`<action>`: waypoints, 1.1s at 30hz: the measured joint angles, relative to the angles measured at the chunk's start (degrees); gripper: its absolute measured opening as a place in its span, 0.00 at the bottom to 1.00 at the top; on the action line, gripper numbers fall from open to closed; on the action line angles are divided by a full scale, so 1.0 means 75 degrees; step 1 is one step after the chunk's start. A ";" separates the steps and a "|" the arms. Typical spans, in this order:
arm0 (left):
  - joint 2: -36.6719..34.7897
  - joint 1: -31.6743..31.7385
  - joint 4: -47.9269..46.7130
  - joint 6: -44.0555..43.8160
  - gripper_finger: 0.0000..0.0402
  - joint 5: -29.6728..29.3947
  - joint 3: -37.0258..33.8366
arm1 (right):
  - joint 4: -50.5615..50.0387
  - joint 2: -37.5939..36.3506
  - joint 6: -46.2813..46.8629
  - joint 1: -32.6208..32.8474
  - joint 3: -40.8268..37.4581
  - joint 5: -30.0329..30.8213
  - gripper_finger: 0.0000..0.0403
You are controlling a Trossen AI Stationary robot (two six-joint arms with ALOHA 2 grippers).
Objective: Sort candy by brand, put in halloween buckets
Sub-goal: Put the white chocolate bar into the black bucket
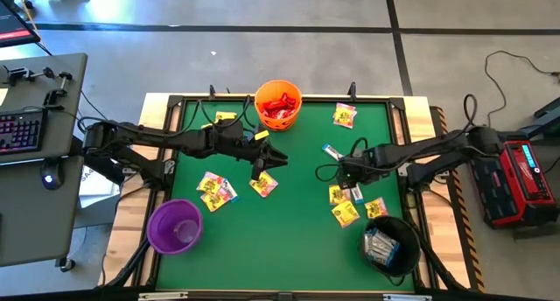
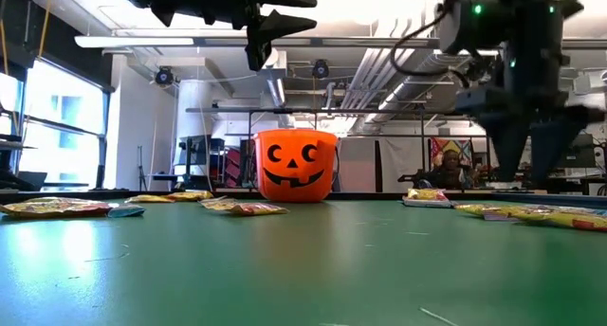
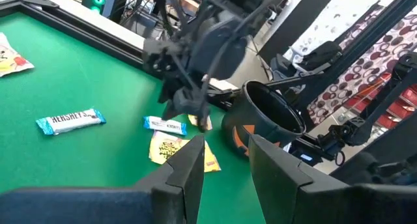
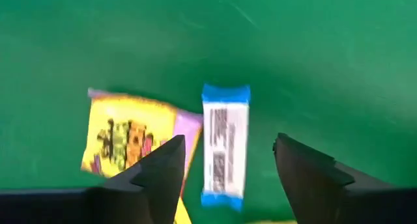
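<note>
My right gripper (image 4: 229, 140) points down, open, low over a white-blue candy packet (image 4: 225, 129) that lies flat on the green table, one finger on either side of it and clear of it. A yellow packet (image 4: 127, 136) lies beside it. My left gripper (image 3: 225, 146) hangs open with nothing in it above the table's middle (image 1: 278, 158), facing the right gripper (image 3: 189, 87). The orange bucket (image 1: 278, 104) at the far edge holds red candy. The purple bucket (image 1: 175, 227) stands near left. The black bucket (image 1: 391, 244), near right, holds white-blue packets.
Loose yellow packets lie left of centre (image 1: 214, 189), at the far right (image 1: 344, 115) and beside the black bucket (image 1: 343, 212). Another white-blue packet (image 3: 70, 120) lies farther out on the right half. A raised black frame (image 1: 166, 143) borders the table.
</note>
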 joint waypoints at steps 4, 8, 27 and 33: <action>0.0000 0.0000 0.0000 0.0000 0.28 0.0000 0.0000 | 0.0722 0.0000 0.0025 -0.0125 -0.0503 0.0034 0.59; 0.0000 0.0000 -0.0014 0.0006 0.28 0.0000 0.0000 | 0.0763 0.0000 0.0021 -0.0194 -0.0654 0.0211 0.59; 0.0000 -0.0020 -0.0192 -0.0009 0.28 0.0005 0.0000 | 0.1285 0.0000 -0.0947 -0.0647 -0.0654 0.0525 0.59; 0.0000 -0.0020 -0.0192 -0.0009 0.28 0.0006 0.0000 | 0.1341 0.0000 -0.1163 -0.0828 -0.0654 0.0575 0.59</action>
